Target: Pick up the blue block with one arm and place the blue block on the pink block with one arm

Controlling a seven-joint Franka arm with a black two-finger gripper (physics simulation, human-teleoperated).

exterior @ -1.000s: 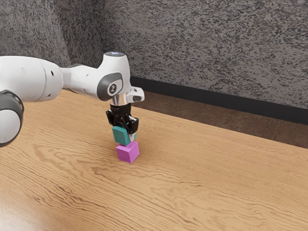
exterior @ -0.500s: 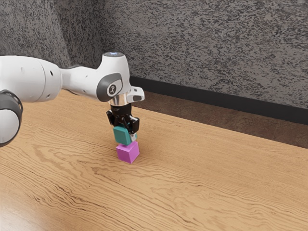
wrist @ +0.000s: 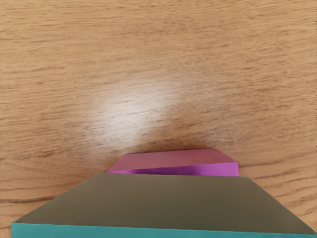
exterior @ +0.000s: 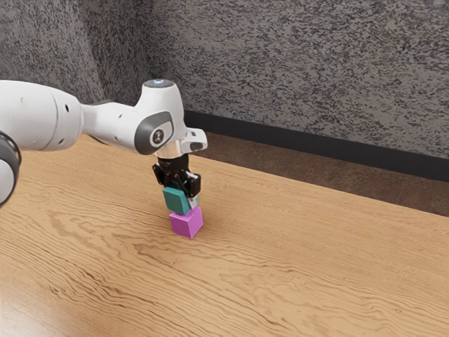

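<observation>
The blue block (exterior: 176, 201), teal in colour, is held between the black fingers of my gripper (exterior: 179, 192), which is shut on it. It sits right at the top of the pink block (exterior: 186, 222), shifted a little toward the exterior view's left; I cannot tell if the two touch. The pink block is on the wooden table (exterior: 295, 267). In the wrist view the blue block (wrist: 163, 208) looms large just under my hand, and the pink block (wrist: 178, 163) peeks out from beyond it.
A dark speckled wall (exterior: 316, 63) with a black baseboard runs behind the table. Open wood surrounds the two blocks on every side.
My hand has drifted slightly toward the exterior view's left, carrying the blue block with it. The pink block has stayed put.
</observation>
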